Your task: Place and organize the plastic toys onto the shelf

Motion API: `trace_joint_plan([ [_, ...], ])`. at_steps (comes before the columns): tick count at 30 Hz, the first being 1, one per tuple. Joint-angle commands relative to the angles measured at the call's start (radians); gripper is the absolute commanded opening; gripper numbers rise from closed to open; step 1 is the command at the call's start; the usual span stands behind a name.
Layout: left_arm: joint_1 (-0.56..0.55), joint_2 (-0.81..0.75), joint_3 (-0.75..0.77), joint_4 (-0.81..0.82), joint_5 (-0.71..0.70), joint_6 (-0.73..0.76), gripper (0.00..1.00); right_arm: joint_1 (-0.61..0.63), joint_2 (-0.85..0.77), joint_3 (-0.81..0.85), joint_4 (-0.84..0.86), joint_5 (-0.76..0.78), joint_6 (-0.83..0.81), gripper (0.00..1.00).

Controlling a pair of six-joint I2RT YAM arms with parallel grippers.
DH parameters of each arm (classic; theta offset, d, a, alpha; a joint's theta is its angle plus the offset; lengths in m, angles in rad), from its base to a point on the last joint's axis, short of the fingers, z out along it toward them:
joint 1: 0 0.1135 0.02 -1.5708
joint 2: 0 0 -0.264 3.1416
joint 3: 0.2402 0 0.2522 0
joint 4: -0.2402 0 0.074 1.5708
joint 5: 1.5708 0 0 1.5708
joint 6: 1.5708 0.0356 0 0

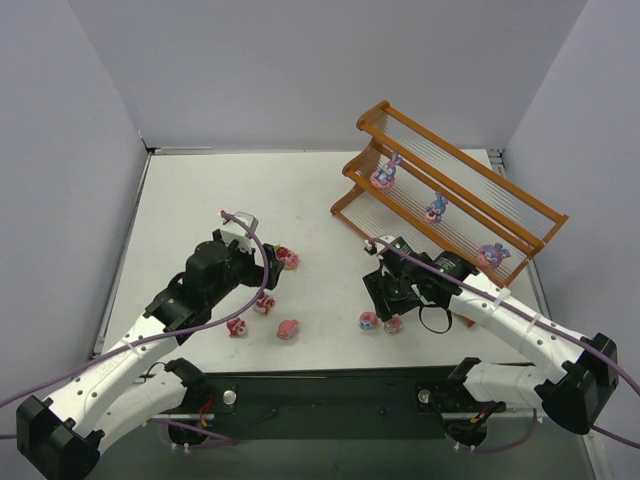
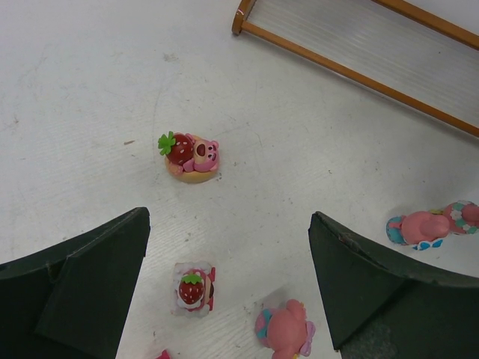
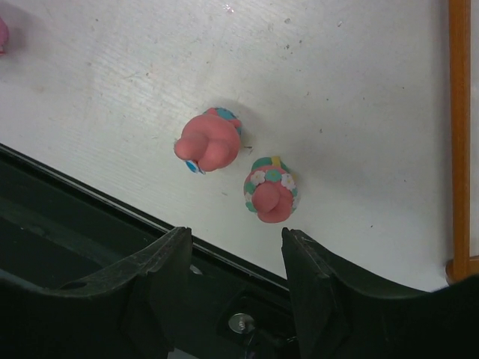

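Note:
The shelf (image 1: 480, 185) stands at the back right, and three bunny-eared toys (image 1: 385, 173) stand on its tiers. Several plastic toys lie on the table. My left gripper (image 1: 268, 272) is open above a strawberry cake toy (image 2: 193, 288) and a pink figurine (image 2: 286, 329), both lying between its fingers (image 2: 90, 284). A strawberry bear toy (image 2: 191, 155) lies farther out. My right gripper (image 3: 236, 247) is open with nothing between its jaws, over the table's near edge. Just beyond its tips lie a flower-ringed pink toy (image 3: 271, 191) and a pink toy with blue trim (image 3: 209, 140).
The shelf's lowest orange rail (image 2: 337, 67) crosses the far side of the left wrist view and runs along the right edge (image 3: 458, 134) of the right wrist view. A black base plate (image 1: 330, 390) borders the table's near edge. Grey walls enclose the table.

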State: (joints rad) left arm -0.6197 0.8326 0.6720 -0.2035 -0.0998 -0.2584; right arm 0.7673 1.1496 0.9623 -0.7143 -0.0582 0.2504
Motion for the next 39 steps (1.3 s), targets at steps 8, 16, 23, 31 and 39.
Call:
trace_joint_plan([
  [8,0.006,-0.006,0.041,0.01,0.026,-0.016,0.97,0.007,0.077,-0.045,0.016,0.077,0.02,0.34],
  [16,0.006,-0.029,0.028,0.007,0.02,-0.028,0.97,0.012,0.116,-0.082,0.039,0.067,0.016,0.34],
  [23,0.006,-0.024,0.029,0.01,0.023,-0.035,0.97,0.009,0.157,-0.069,0.052,0.08,0.023,0.38],
  [31,0.006,-0.032,0.021,0.015,0.014,-0.038,0.97,0.009,0.153,-0.089,0.039,0.087,0.104,0.39],
  [39,0.006,-0.015,0.024,0.026,0.022,-0.041,0.97,0.009,0.151,-0.103,0.026,0.106,0.148,0.34],
])
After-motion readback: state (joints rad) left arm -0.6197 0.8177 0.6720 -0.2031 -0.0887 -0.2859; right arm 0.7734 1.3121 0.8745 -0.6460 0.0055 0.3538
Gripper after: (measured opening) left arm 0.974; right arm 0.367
